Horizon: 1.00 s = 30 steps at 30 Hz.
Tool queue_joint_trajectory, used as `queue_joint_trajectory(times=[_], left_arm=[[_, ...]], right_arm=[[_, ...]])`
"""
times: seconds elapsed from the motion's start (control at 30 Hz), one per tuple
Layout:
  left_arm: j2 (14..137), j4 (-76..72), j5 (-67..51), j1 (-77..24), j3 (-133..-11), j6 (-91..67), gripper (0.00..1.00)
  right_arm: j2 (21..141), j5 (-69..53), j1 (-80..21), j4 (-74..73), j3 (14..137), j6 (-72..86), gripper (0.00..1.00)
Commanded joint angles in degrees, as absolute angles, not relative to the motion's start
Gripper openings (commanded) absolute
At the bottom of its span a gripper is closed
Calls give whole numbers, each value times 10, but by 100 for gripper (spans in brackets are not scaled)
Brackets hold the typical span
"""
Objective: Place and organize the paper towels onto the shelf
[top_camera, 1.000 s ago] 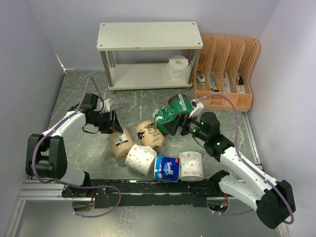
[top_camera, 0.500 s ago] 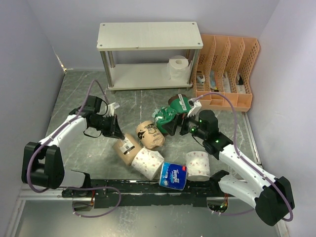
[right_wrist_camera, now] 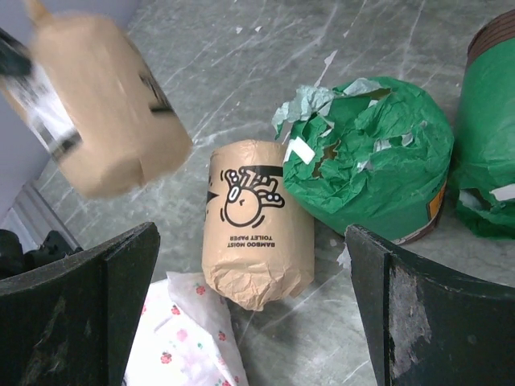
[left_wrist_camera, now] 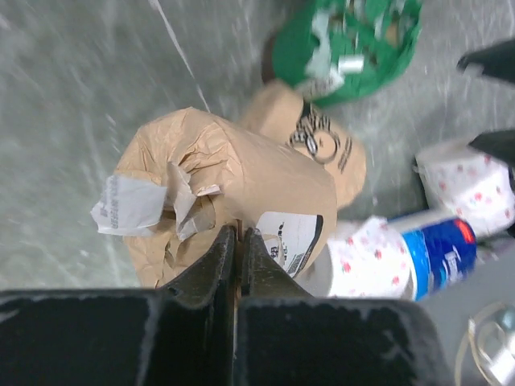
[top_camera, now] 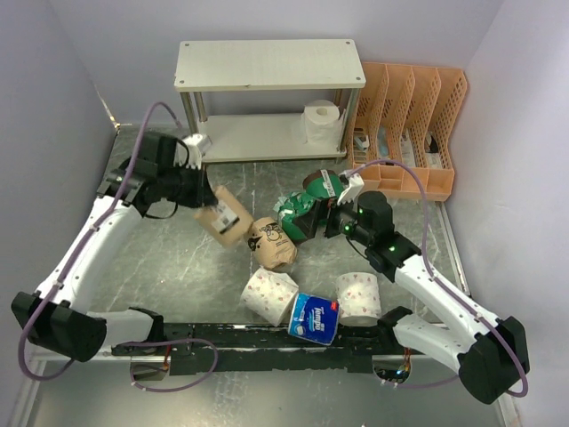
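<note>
My left gripper [top_camera: 206, 203] is shut, its jaws pinching the crumpled wrapper of a brown-paper paper towel roll [top_camera: 223, 216] [left_wrist_camera: 233, 201] held above the table, in front of the shelf [top_camera: 267, 64]. One white roll [top_camera: 322, 123] stands on the shelf's lower board. My right gripper [right_wrist_camera: 251, 233] is open to the right of a second brown roll [right_wrist_camera: 257, 221] [top_camera: 272, 243], with a torn green roll [right_wrist_camera: 370, 161] [top_camera: 296, 213] beside it and another green one [top_camera: 322, 187] behind. Two white patterned rolls [top_camera: 269, 295] [top_camera: 358, 296] and a blue roll [top_camera: 314, 318] lie near the front edge.
An orange slotted file organizer [top_camera: 411, 120] stands right of the shelf, holding small items. Grey walls close in left, back and right. A black rail [top_camera: 267, 340] runs along the near edge between the arm bases.
My left gripper shut on the brown roll, lifted it and carried it back toward the shelf. The white and blue rolls near the front shifted slightly. The right arm barely moved.
</note>
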State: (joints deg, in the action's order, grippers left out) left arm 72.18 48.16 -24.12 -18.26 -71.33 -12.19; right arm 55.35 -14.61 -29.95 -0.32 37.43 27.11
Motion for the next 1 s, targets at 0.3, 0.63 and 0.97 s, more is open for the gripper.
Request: queue_joint_trajectory(times=[0.3, 0.63, 0.97], left_arm=[[858, 517, 103, -261, -1065, -28, 7], [935, 430, 352, -386, -1245, 153, 7], [899, 11, 549, -464, -1117, 570, 7]], right_arm=[[558, -94, -294, -29, 413, 252, 99], [564, -89, -291, -46, 425, 245, 99], [557, -95, -287, -41, 411, 251, 99]])
